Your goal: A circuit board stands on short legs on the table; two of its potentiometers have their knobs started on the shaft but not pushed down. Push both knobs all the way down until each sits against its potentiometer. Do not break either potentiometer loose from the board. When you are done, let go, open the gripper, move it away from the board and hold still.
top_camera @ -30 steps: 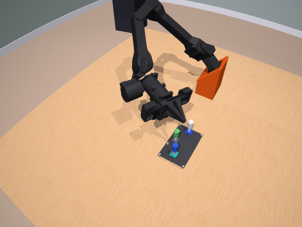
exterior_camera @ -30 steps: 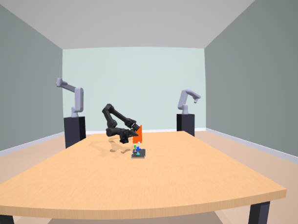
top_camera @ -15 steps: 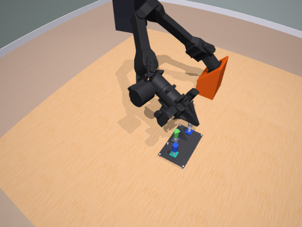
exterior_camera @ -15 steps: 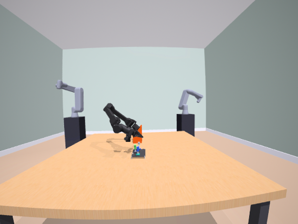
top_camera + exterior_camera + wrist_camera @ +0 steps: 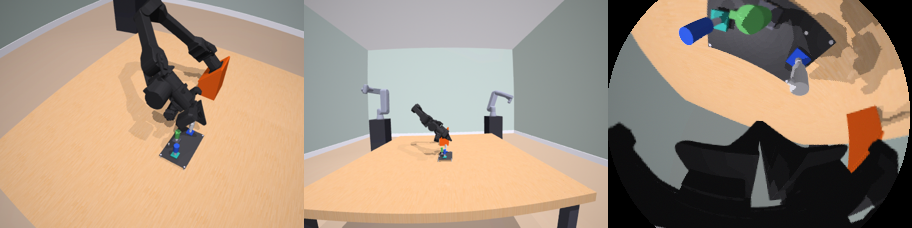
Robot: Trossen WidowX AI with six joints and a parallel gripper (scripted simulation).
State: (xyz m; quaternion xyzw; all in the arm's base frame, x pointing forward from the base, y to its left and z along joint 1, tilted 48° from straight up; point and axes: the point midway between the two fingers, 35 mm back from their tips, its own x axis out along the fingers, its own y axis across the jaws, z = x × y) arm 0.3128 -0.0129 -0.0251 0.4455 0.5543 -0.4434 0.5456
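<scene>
The dark circuit board (image 5: 190, 152) (image 5: 449, 156) (image 5: 758, 52) stands on short legs. A blue knob (image 5: 176, 148) (image 5: 694, 32) is on the teal potentiometer (image 5: 175, 156) (image 5: 723, 14), a green knob (image 5: 177, 135) (image 5: 753, 19) on a dark grey one, and a white-grey knob (image 5: 191, 126) (image 5: 799, 86) on the blue potentiometer (image 5: 190, 133) (image 5: 797, 54). Grey shaft shows below the blue, green and white-grey knobs. My gripper (image 5: 205, 123) (image 5: 451, 140) (image 5: 759, 124) is shut and empty, its tips above the board's far end, near the white-grey knob; contact is not seen.
An orange block (image 5: 212, 85) (image 5: 444, 142) (image 5: 863, 130) stands beyond the board, with a second black arm section reaching into its top. My arm extends over the table (image 5: 99, 174) (image 5: 453, 189) from the far side. Two grey robot arms stand on pedestals in the background.
</scene>
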